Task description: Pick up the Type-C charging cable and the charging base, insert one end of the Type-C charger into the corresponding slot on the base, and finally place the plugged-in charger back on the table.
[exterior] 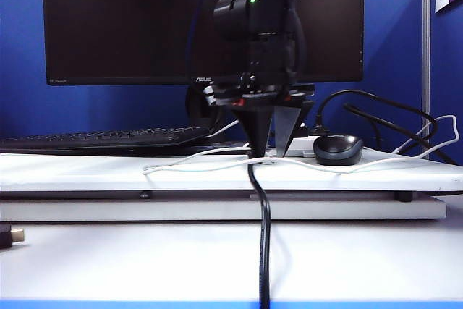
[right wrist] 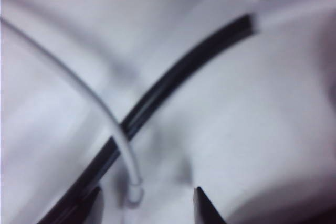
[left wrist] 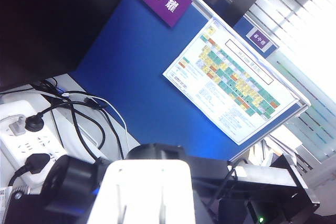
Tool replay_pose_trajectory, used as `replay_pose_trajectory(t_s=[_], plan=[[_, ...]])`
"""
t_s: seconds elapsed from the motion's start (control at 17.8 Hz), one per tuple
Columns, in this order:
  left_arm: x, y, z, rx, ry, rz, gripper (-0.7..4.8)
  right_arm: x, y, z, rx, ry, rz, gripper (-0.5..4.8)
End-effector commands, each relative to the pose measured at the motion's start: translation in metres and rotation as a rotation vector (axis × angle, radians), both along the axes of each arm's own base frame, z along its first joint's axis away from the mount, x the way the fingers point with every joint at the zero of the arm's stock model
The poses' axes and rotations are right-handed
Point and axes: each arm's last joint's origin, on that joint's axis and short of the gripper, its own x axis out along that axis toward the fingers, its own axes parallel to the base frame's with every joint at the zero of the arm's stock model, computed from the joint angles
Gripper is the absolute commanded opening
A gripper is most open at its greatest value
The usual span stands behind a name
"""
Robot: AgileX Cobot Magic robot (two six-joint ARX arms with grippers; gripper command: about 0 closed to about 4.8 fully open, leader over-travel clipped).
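The right hand (right wrist: pixel 147 203) is hanging low over the white bench (exterior: pixel 87 168), its fingers parted either side of the plug end of the Type-C charging cable (right wrist: pixel 134 184), which is lying across a thick black cable (right wrist: pixel 173 85). Picking up the cable is the step in hand; next the fingers need to close on that plug without catching the black cable. The left hand (left wrist: pixel 144 192) is gripping the charging base (left wrist: pixel 144 184) aloft, high above the table.
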Motion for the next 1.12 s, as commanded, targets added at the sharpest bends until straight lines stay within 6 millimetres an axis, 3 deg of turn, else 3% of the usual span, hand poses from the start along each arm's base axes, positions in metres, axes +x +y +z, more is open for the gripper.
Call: replay_pose_trajectory(t_s=[0.06, 0.84, 0.95, 1.12], plan=[[-0.003, 0.0002, 0.0045, -0.005, -0.023, -0.007, -0.06, -0.0025, 0.0086, -0.0048, 0.002, 0.003, 0.023, 2.28], [-0.0031, 0.0002, 0.004, -0.005, -0.017, -0.007, -0.06, 0.0022, 0.0127, -0.0055, 0.016, -0.048, 0.068, 2.24], [-0.0031, 0.0002, 0.004, -0.004, -0.018, -0.007, -0.06, 0.0026, 0.0128, -0.0054, 0.018, -0.052, 0.07, 1.78], [-0.0031, 0.0002, 0.004, -0.003, -0.02, -0.007, -0.06, 0.003, 0.0133, -0.0052, 0.022, -0.057, 0.07, 0.17]])
